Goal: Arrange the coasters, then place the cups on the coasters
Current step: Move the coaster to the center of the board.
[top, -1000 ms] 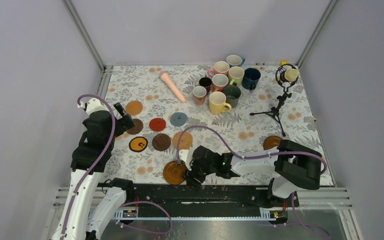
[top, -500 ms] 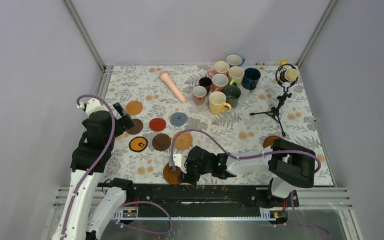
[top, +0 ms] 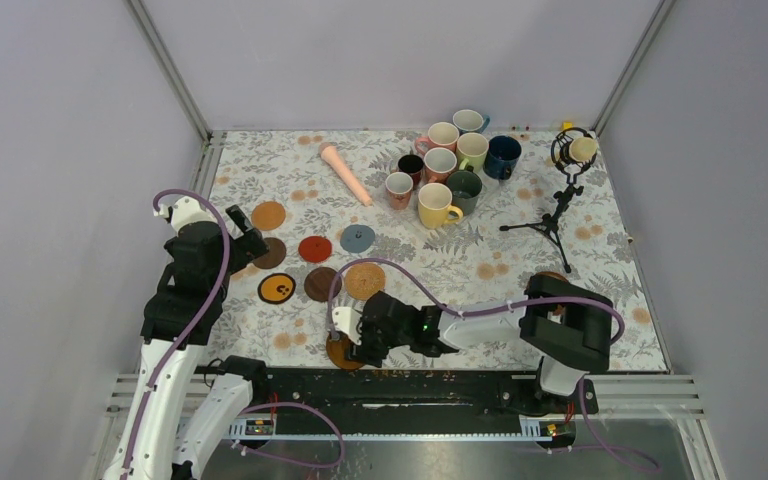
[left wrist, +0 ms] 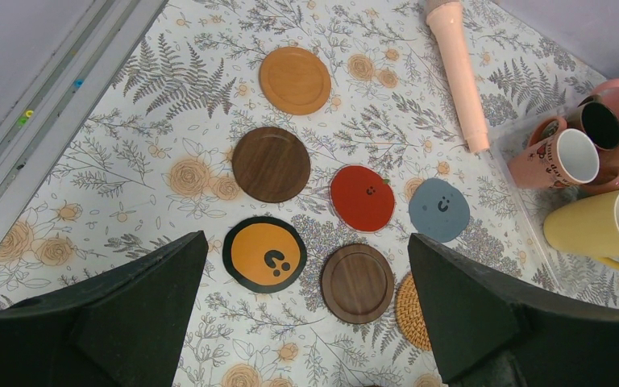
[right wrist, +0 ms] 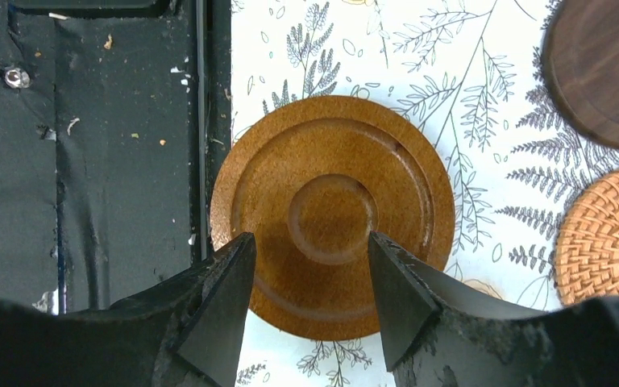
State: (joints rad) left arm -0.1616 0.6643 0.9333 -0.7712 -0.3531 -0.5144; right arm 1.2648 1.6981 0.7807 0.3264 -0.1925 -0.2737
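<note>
Several coasters lie at the left: orange wood (top: 268, 215), red (top: 315, 248), grey-blue (top: 357, 238), black with a yellow middle (top: 277, 288), tan woven (top: 364, 281) and two dark brown. My left gripper (left wrist: 306, 235) hangs open above them, holding nothing. A brown ringed coaster (right wrist: 332, 210) lies flat at the table's near edge. My right gripper (right wrist: 309, 236) stands open low over it, one fingertip on each side of its raised centre. The cups (top: 450, 170) stand bunched at the back, the yellow one (top: 436, 204) nearest.
A long pink stick (top: 346, 172) lies left of the cups. A black tripod microphone (top: 560, 200) stands at the back right. The black strip (right wrist: 89, 161) borders the table right beside the brown ringed coaster. Another brown disc (top: 552, 279) peeks out behind the right arm.
My right gripper has slid left along the near edge, and the brown ringed coaster has stayed in place. The left arm has not moved.
</note>
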